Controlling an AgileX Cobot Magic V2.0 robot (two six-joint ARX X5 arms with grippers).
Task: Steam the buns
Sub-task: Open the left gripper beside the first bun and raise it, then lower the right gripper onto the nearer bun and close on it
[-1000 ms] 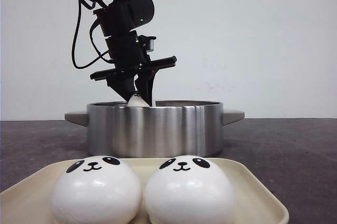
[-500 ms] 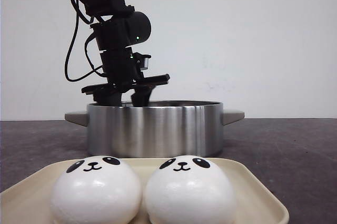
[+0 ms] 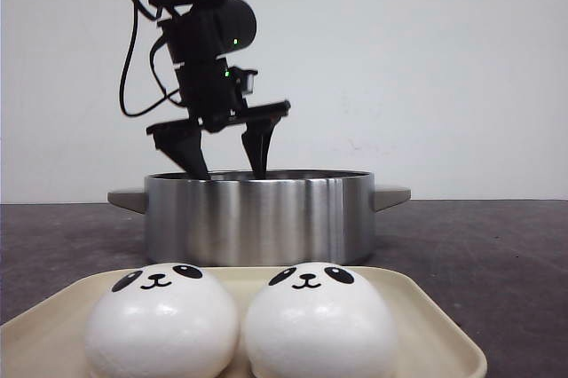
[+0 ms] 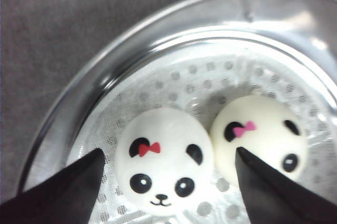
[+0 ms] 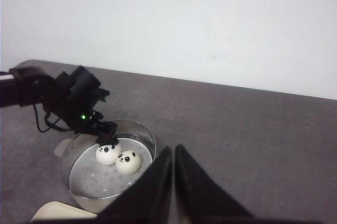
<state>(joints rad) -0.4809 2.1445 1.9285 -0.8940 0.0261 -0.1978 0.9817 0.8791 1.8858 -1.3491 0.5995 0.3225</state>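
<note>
Two panda-faced buns (image 3: 162,320) (image 3: 318,320) sit side by side on the cream tray (image 3: 435,318) at the front. Two more buns lie inside the steel pot (image 3: 257,218) on its perforated plate: one with a red bow (image 4: 164,161) and one with a pink bow (image 4: 260,137), touching each other. My left gripper (image 3: 229,168) is open and empty just above the pot rim, its fingers (image 4: 68,190) either side of the red-bow bun without touching it. My right gripper (image 5: 174,153) is shut and empty, high above the table to the right of the pot (image 5: 79,182).
The pot has two side handles (image 3: 393,193). The left arm (image 5: 63,95) reaches over the pot from the left. The tray's corner (image 5: 58,214) lies in front of the pot. Dark grey table (image 5: 253,140) stretches to the right; a white wall stands behind.
My left gripper lowered a bun into the pot, opened and let it go, then rose slightly with its fingers spread. The tray buns and right gripper have not moved.
</note>
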